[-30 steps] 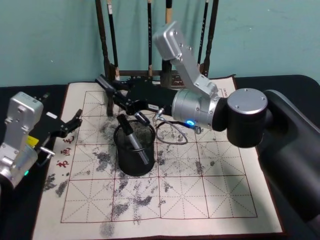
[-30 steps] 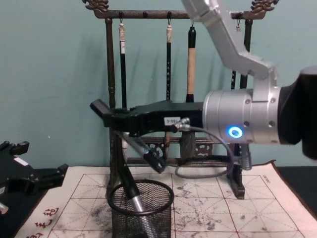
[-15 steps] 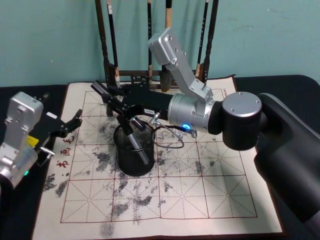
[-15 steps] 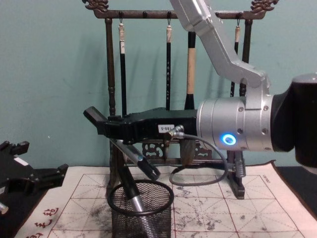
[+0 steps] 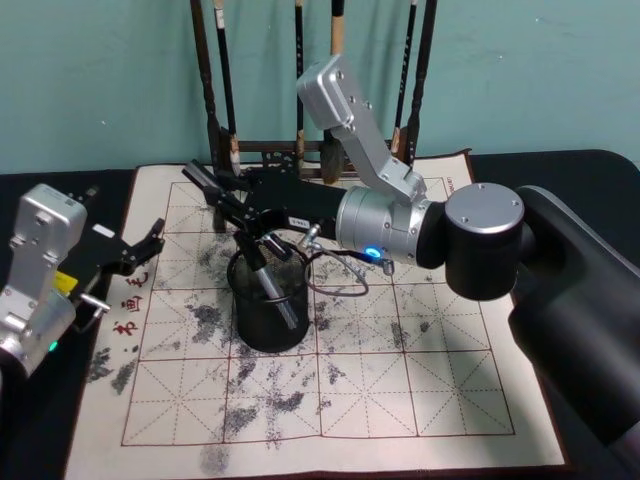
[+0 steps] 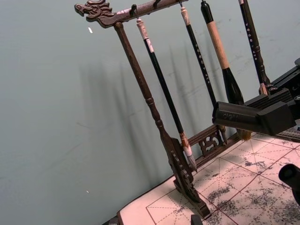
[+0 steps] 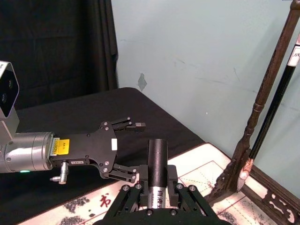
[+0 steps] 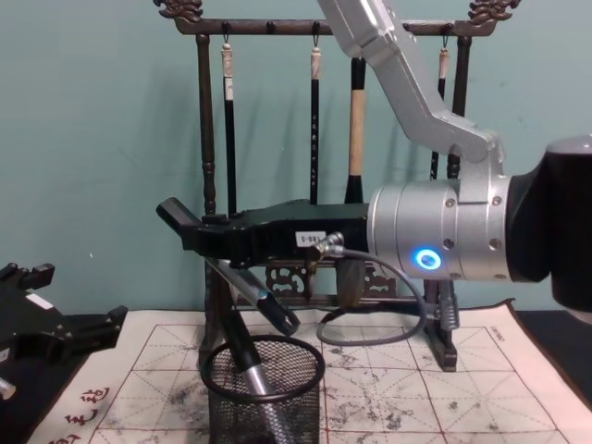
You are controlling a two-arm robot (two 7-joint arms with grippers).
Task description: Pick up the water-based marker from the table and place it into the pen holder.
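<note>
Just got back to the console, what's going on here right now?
The right gripper holds a dark marker tilted over the black mesh pen holder, its lower end just above the rim. Another marker already leans inside the holder. The left gripper sits idle with open fingers at the left edge of the grid mat. The brush rack stands behind.
</note>
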